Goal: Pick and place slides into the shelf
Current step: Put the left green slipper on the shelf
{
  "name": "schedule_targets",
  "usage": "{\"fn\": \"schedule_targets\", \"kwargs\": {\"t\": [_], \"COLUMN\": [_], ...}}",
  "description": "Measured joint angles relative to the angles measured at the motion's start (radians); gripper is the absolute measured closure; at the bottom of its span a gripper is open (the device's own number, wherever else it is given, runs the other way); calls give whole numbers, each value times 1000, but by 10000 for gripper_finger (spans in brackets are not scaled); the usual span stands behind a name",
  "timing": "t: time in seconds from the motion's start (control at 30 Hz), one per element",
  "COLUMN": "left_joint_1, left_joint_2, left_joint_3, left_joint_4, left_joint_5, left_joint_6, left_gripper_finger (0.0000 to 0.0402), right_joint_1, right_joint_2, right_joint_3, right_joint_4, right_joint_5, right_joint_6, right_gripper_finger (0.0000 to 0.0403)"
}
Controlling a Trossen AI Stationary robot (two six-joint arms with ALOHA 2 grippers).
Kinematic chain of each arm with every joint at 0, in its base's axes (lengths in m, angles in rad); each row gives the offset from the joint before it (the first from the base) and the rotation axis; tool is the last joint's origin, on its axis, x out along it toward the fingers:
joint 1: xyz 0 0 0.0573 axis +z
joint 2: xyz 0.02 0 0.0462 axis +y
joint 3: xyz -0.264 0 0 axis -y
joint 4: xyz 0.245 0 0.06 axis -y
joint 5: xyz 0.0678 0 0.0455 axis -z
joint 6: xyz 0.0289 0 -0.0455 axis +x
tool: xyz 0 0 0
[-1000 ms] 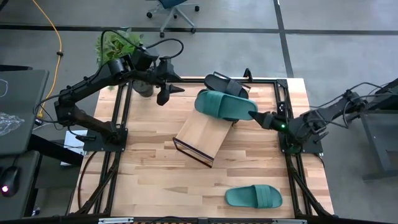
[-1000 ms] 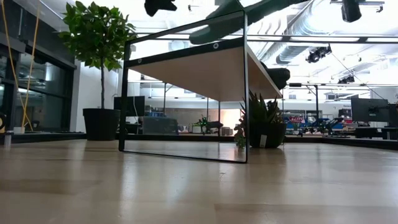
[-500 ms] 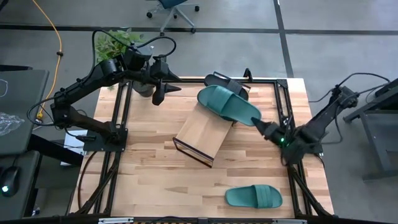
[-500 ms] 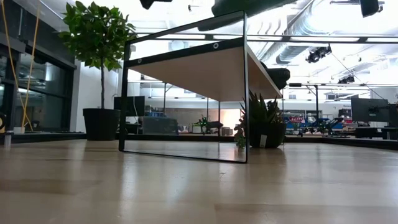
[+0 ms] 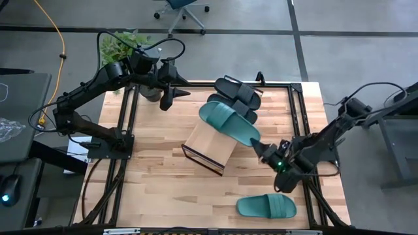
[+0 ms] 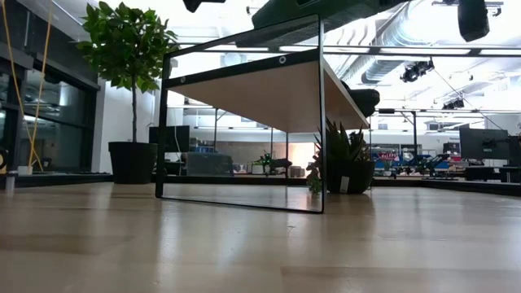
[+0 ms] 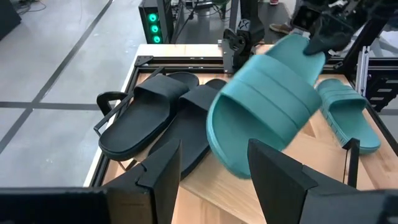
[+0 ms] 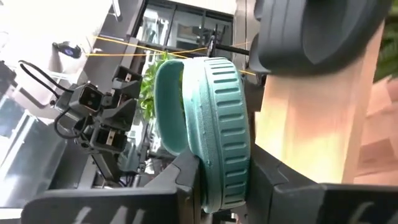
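My right gripper is shut on a teal slide and carries it in the air above the shelf, a slanted light-wood board on a dark frame. In the low view the slide shows above the shelf's top edge. Two black slides lie side by side at the shelf's far-right end. A second teal slide lies flat on the table near its near edge. My left gripper waits open near the table's far-left edge, pointing at the slides. My right gripper pinches the teal slide's heel end between its two fingers, one on the footbed side and one on the underside. The fingers come slanting from the table's right and near side, along the slide. It is lifted clear, its toe toward the black slides.
A potted plant stands beyond the far-left corner. Dark frame rails run along the table's left, right and far edges. Bare wood lies between the shelf and the near edge.
My right gripper has moved toward the near edge and the left, carrying the teal slide with it. The slide has swung from lying crosswise over the black slides to a slant above the shelf board. My left gripper stayed almost still.
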Motion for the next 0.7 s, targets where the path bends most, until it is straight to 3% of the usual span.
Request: {"fn": "schedule_targets", "kwargs": {"t": [0.47,0.7], "left_joint_1": [0,0], "left_joint_2": [0,0], "left_joint_3": [0,0], "left_joint_4": [-1,-4], "left_joint_5": [0,12], "left_joint_6": [0,-1], "left_gripper_finger": [228,228], "right_joint_1": [-35,-55], "right_joint_2": [172,190], "right_joint_3": [1,1], "right_joint_4": [55,36], "right_joint_5": [-27,-77], "right_joint_6": [269,304], "right_gripper_finger": [345,345]}}
